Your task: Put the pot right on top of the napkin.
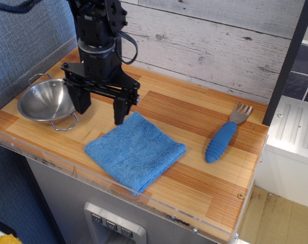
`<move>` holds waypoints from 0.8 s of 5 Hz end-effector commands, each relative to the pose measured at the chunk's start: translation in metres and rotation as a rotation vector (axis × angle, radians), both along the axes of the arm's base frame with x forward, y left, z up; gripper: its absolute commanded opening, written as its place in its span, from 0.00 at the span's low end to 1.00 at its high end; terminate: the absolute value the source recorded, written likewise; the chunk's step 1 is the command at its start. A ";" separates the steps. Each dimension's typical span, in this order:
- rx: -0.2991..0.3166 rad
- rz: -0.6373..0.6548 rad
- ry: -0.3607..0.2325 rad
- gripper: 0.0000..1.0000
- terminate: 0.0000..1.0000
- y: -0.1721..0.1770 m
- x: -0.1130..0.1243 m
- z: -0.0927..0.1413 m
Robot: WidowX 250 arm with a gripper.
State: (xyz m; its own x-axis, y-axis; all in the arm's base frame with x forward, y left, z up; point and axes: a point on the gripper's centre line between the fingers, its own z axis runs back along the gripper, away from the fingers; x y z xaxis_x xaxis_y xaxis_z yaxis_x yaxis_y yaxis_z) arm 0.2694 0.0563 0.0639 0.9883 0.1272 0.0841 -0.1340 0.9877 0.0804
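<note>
My gripper [101,108] spread wide, empty, between pot [46,100] and napkin [135,151]. Pot on wooden counter [194,114], beside napkin, not on it.

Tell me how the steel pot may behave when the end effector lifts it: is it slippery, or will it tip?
The pot looks polished and thin-walled, so it is probably light but slippery against hard fingers. Its bowl shape with sloping sides suggests it may tilt or swing if gripped at one rim. The thin wire handles likely give little hold. The open end effector is not touching it yet.
</note>
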 end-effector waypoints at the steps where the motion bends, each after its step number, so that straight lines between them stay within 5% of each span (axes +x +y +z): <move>1: 0.045 0.076 -0.059 1.00 0.00 0.041 0.018 0.002; 4: 0.154 0.117 -0.030 1.00 0.00 0.074 0.036 -0.032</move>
State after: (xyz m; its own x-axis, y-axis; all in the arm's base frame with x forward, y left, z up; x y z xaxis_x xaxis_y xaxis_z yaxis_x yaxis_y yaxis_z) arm 0.2998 0.1274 0.0164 0.9682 0.2320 0.0931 -0.2473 0.9432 0.2216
